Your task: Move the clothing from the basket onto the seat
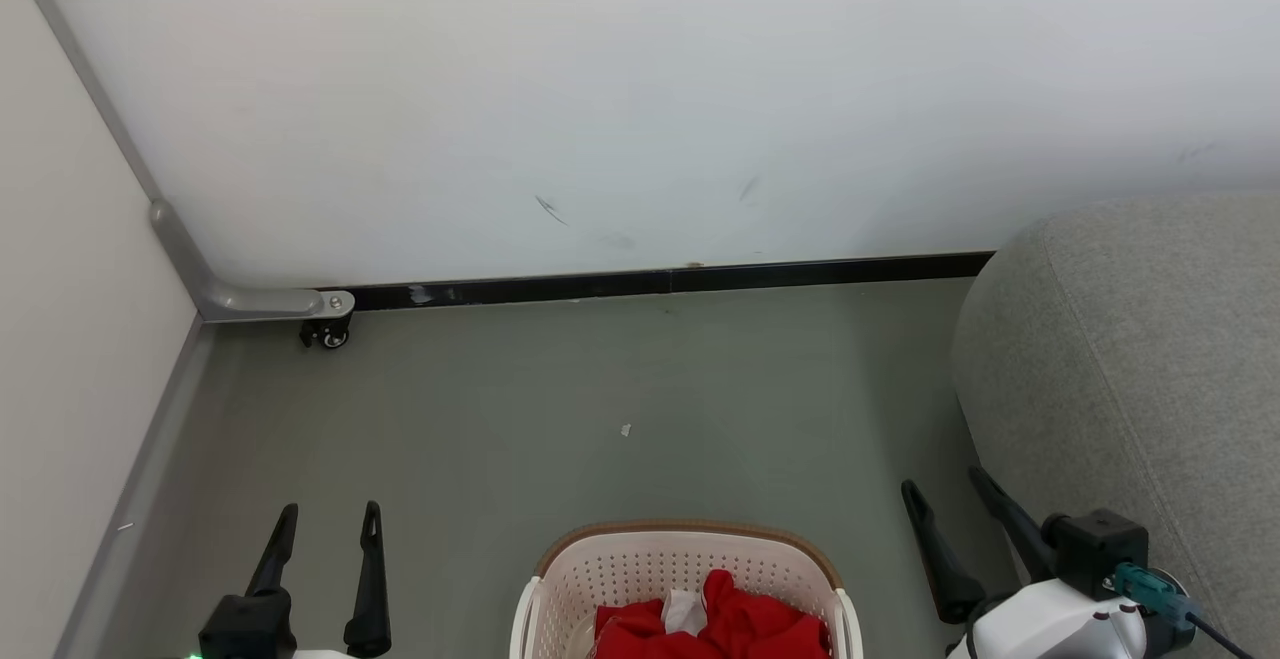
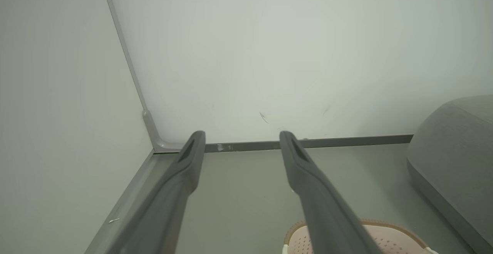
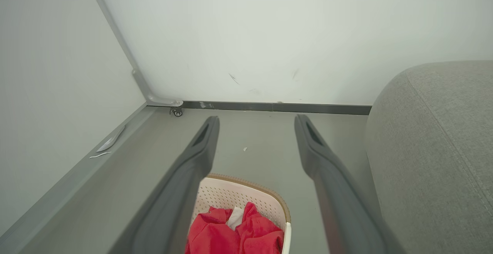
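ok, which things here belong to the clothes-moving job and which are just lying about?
Job:
- clothing, red, in the basket
- seat, grey, on the right
- left gripper and right gripper, both open, empty

Lying about:
- small white scrap
- caster wheel
- pale strips

You have the basket [image 1: 690, 551] on the floor [image 1: 480, 409] straight before you, and the clothing [image 1: 745, 629] lies in it. The seat [image 1: 1130, 369] stands to the right of the basket, apart from it, with its far end near the wall [image 1: 640, 89] behind. The left gripper [image 1: 331, 509] hangs left of the basket. The right gripper [image 1: 942, 480] hangs between basket and seat. At the far left corner, a caster [image 1: 327, 335] sits at the foot of the wall.
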Available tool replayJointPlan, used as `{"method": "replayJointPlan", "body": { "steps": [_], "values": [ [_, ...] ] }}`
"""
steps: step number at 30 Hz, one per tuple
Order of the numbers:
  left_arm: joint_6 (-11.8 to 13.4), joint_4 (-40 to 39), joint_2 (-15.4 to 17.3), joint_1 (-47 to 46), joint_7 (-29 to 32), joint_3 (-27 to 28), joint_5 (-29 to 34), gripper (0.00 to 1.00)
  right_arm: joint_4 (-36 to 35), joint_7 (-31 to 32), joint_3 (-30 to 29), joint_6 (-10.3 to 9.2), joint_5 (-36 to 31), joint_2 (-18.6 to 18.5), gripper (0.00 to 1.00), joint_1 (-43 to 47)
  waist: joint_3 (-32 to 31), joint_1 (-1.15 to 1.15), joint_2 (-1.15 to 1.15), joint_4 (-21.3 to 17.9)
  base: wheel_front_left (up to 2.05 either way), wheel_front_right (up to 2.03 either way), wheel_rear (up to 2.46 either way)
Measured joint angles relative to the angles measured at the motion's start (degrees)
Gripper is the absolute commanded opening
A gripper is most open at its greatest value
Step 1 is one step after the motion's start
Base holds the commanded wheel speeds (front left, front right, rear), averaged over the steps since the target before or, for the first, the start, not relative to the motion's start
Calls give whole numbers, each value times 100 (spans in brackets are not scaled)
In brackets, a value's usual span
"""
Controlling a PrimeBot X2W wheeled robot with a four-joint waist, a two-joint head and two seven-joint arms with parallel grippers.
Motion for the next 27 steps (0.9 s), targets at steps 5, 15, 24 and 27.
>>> {"method": "replayJointPlan", "body": {
  "steps": [5,15,24,27],
  "values": [
    [0,14,-5,-1,0,8,-9,100,0,0,1,0,18,0,100,0,9,0,0,-6,0,0,0],
    [-1,30,-11,-3,0,13,-9,100,-1,0,5,0,19,0,100,0,34,0,0,-5,0,0,0],
    [-9,58,-13,-7,0,19,-8,100,-9,0,9,0,58,-1,100,2,102,0,0,-3,0,0,0],
    [-77,162,-4,-9,0,-42,4,100,-18,0,-19,0,58,-1,100,7,133,0,0,-8,0,0,0]
  ]
}}
